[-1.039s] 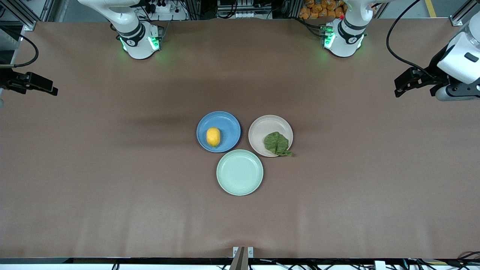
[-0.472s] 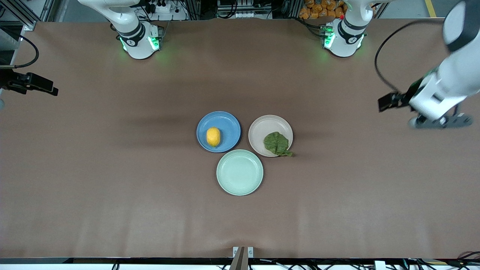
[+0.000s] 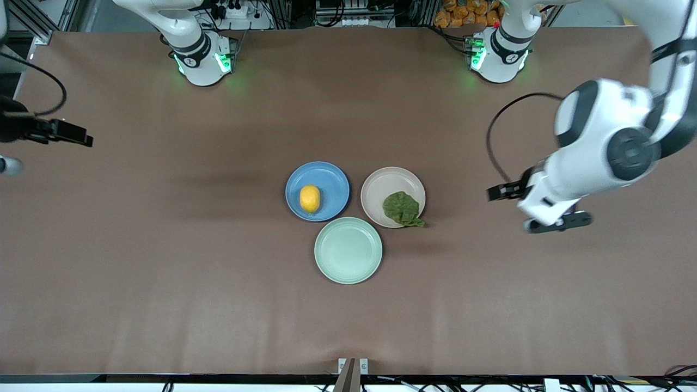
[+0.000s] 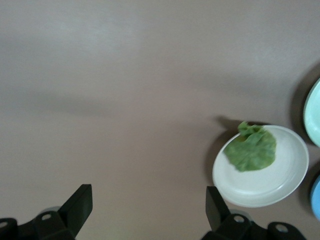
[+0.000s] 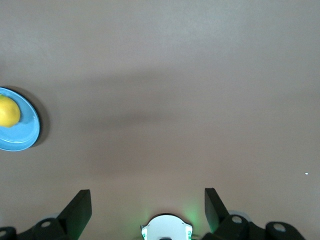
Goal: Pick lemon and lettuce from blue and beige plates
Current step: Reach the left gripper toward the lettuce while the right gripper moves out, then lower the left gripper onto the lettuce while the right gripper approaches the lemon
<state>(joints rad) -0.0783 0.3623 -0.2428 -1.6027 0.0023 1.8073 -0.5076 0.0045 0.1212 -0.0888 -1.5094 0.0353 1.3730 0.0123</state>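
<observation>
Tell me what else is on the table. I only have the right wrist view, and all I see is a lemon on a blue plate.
Observer: A beige plate sits beside the blue plate, toward the left arm's end, with the lettuce on it.
Operator: Is the leaf fully on that plate?
Observer: No, its stem tip pokes over the rim on the side nearer the front camera, close to a mint-green plate.
Operator: Where are the grippers?
Observer: The left gripper is open over bare table toward the left arm's end from the beige plate. The right gripper is open high over bare table toward the right arm's end.
</observation>
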